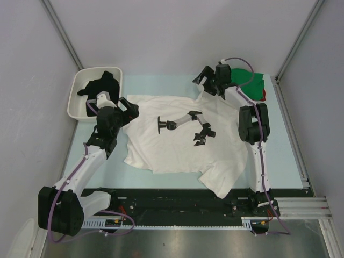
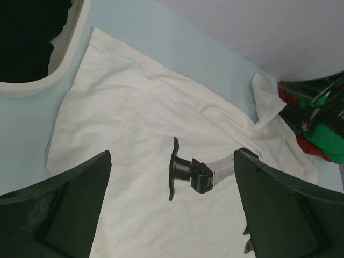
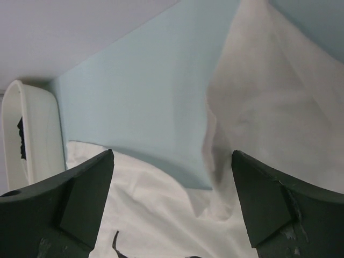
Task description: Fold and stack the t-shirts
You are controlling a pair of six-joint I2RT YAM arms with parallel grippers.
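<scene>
Left gripper [image 1: 130, 109] and right gripper [image 1: 206, 83] both hang with fingers spread wide, holding nothing. Nearest, the white t-shirt [image 1: 177, 150] lies spread mid-table, one corner reaching toward the arm bases. A black-and-grey jointed robot arm is printed on its middle. Each gripper sits by a far corner; the fold likely needs both corners pinched level. Beyond, the black t-shirt [image 1: 99, 86] fills the tray [image 1: 75, 99], and the green t-shirt [image 1: 252, 83] and red t-shirt [image 1: 264, 95] sit heaped far right.
</scene>
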